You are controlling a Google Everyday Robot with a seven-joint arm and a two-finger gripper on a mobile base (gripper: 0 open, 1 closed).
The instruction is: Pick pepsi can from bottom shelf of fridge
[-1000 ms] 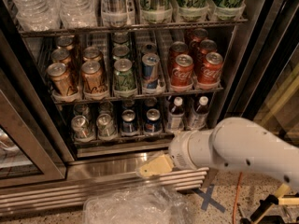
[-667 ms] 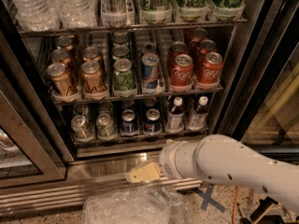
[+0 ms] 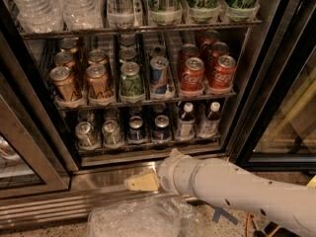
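The fridge [image 3: 257,78] stands open with its dark wire racks in view. On the bottom shelf [image 3: 148,155] two small dark blue pepsi cans [image 3: 161,127] stand side by side in the middle lanes, the other one [image 3: 136,128] just to its left. Plain silver cans [image 3: 87,134] stand to their left and two small dark bottles [image 3: 185,120] to their right. My gripper [image 3: 142,181], tan-tipped on a white arm, is outside the fridge, below the shelf's steel lip and over the steel base. It points left and is empty, a short way below the pepsi cans.
The rack above holds gold cans [image 3: 64,82], a green can [image 3: 130,78], a pale blue-and-silver can [image 3: 159,73] and red cans [image 3: 192,74]. A glass door [image 3: 22,162] is closed at the left, another [image 3: 291,117] stands open at the right. Crumpled clear plastic [image 3: 138,218] lies on the floor in front.
My arm has slid left along the front of the fridge base, carrying the gripper from below the bottles' side toward below the pepsi cans. The cans have not moved.
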